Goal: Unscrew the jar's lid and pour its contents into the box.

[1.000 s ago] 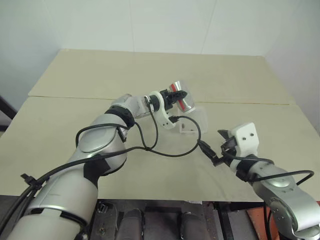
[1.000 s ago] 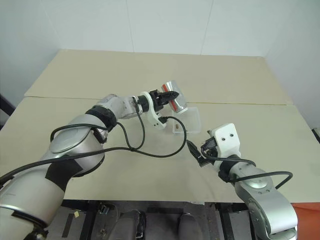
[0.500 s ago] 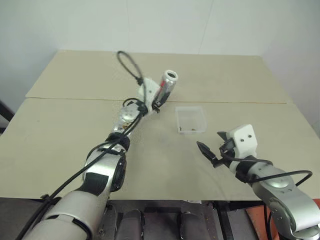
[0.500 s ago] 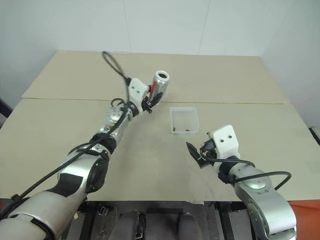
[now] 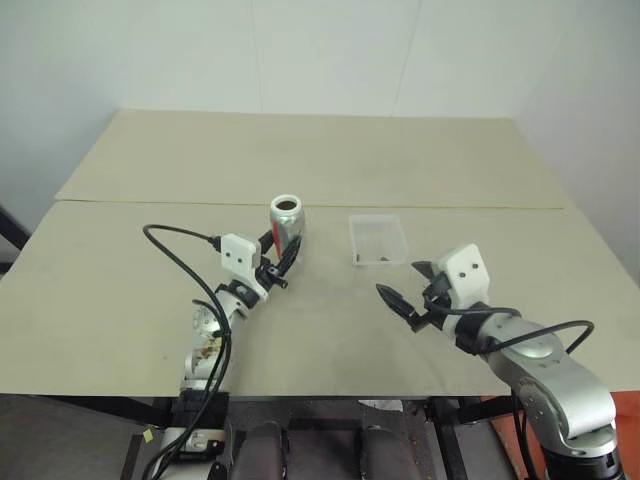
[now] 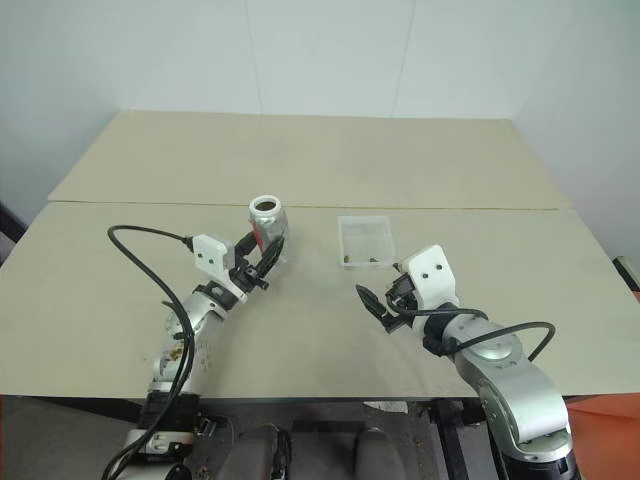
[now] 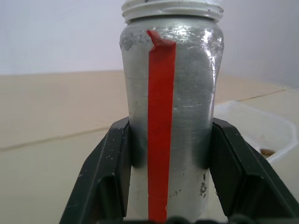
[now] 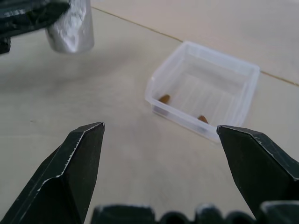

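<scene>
My left arm reaches low over the beige worktop [image 5: 120,260], its end effector [image 5: 281,257] pinching the small silvery cylindrical jar with a red tape strip [image 7: 170,112], which stands upright, mouth open and lidless. My right arm bends in from the right, pointing forward-left and slightly down; its end effector [image 5: 404,286] is spread wide and holds nothing. Ahead of it the shallow clear plastic box [image 8: 205,95] sits on the worktop with a few tiny brown bits [image 8: 164,99] inside, near the jar but apart.
</scene>
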You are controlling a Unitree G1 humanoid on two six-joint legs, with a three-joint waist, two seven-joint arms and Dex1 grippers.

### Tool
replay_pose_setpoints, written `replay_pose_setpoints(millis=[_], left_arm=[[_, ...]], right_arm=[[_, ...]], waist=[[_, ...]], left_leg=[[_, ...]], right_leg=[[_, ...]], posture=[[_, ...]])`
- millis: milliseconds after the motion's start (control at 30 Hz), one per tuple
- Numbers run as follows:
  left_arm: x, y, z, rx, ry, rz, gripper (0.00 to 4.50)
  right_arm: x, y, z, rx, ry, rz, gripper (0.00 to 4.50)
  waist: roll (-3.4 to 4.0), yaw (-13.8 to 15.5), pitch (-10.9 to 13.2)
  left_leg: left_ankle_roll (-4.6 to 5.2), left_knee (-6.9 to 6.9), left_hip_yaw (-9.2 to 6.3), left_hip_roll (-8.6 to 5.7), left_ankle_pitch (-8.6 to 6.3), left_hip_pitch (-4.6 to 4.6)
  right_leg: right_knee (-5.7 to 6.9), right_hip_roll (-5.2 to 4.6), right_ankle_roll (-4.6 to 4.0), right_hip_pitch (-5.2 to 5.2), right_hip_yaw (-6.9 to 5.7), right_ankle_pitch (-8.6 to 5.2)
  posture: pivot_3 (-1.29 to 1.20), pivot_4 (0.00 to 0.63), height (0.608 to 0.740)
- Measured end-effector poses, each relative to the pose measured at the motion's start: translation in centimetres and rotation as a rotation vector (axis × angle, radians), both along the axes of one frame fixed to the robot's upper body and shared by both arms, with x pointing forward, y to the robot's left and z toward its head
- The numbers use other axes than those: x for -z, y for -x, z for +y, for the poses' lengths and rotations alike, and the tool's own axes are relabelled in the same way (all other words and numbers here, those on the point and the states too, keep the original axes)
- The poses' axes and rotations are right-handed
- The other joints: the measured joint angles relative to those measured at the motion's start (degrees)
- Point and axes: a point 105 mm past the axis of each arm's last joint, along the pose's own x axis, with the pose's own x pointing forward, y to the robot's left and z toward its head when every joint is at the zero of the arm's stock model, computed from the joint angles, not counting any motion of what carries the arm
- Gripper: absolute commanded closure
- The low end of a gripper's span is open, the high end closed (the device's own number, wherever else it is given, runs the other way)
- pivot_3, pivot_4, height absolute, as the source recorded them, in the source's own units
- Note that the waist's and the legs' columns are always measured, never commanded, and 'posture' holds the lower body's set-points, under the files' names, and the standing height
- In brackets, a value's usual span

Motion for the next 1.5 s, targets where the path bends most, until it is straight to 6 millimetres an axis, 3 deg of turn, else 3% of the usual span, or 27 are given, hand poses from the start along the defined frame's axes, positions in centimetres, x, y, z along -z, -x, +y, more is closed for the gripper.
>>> replay_pose_setpoints(millis=[200,333,600,900,1100,1200,1333,1500], left_arm=[[2.9,0.4,0.2,-0.077,-0.044,0.042,2.47],[3.4,0.4,0.4,-0.105,-0.045,0.022,2.47],[4.4,0.9,1.3,-0.135,-0.061,0.021,0.02],[4.8,2.8,2.5,-0.112,-0.078,0.029,0.02],[4.8,6.6,5.3,-0.213,-0.068,0.089,0.02],[4.9,9.6,6.0,-0.135,0.005,0.18,0.02],[5.1,14.5,6.9,0.163,0.045,0.355,0.02],[3.8,14.7,9.8,0.261,-0.12,0.361,0.02]], right_arm=[[0.7,-0.5,-0.3,0.005,0.007,0.025,0.04],[0.6,-0.5,-0.2,-0.006,0.004,0.023,0.04],[0.7,-0.4,-0.4,-0.001,0.007,0.027,0.0],[1.0,-0.6,-0.5,0.006,0.026,0.026,0.0],[1.3,-0.7,-0.4,-0.011,0.034,0.027,0.0],[1.4,-0.6,-0.4,-0.045,0.042,0.027,0.0],[1.1,0.7,-3.0,-0.13,0.099,0.006,0.0],[0.5,3.2,-7.8,-0.235,0.192,0.04,0.0]], waist=[[0.01,0.0,0.0],[0.01,0.0,0.0],[0.15,-0.7,-0.1],[0.23,-1.3,-0.2],[0.22,-1.0,-0.2],[0.23,-1.0,-0.2],[0.27,-0.4,-0.1],[0.31,0.4,-0.1]], left_leg=[[0.0,-0.01,0.02,0.05,0.0,-0.02],[0.0,-0.01,0.03,0.05,0.0,0.01],[0.0,-0.06,0.05,0.1,0.0,0.03],[-0.01,-0.32,0.17,0.15,0.0,0.09],[-0.01,-0.36,0.18,0.21,-0.02,0.01],[-0.02,-0.39,0.19,0.27,-0.02,0.02],[-0.02,-0.45,0.24,0.26,-0.03,0.02],[-0.01,-0.42,0.36,0.25,-0.03,0.19]], right_leg=[[0.02,0.06,-0.05,-0.07,0.05,0.02],[0.03,0.06,-0.05,-0.05,0.05,0.03],[0.02,0.06,-0.07,-0.07,0.11,0.03],[-0.06,0.07,-0.11,-0.15,0.22,0.0],[-0.15,-0.03,-0.11,-0.19,0.21,-0.01],[-0.14,-0.05,-0.16,-0.21,0.2,-0.05],[-0.16,-0.12,-0.57,-0.3,0.11,-0.37],[-0.26,-0.1,-0.63,-0.09,0.09,-0.5]], posture=[[0.0,0.15,0.74],[0.0,0.15,0.74],[0.0,0.15,0.74],[0.0,0.15,0.74],[0.0,0.15,0.74],[0.0,0.15,0.74],[0.0,0.15,0.74],[0.0,0.15,0.74]])
